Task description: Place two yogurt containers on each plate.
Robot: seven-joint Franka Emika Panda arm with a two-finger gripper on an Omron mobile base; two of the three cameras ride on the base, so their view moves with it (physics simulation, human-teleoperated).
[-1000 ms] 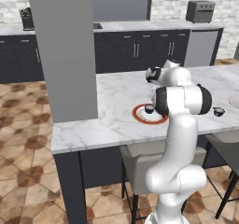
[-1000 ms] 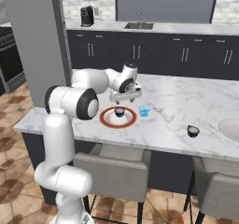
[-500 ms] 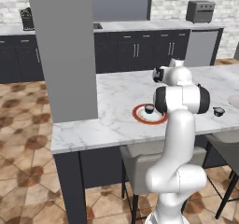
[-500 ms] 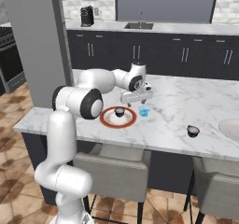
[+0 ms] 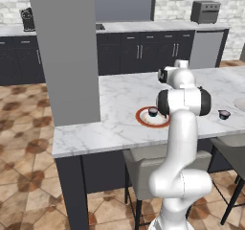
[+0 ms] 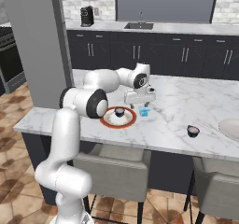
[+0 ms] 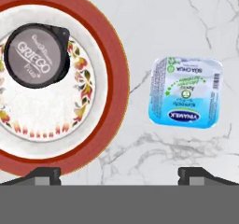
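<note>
red-rimmed plate (image 7: 112, 78): cut off at hand view's left and top edges | pale plate (image 6: 231, 129): cut by right edge of right base view | far dark cup (image 6: 193, 131): lid print too small to read

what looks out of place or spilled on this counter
Nothing is spilled or damaged. One dark yogurt cup sits upright on the red-rimmed plate, off centre. A light blue yogurt cup stands on the marble beside that plate, and another dark cup waits farther along the counter. All lids look sealed.
</note>
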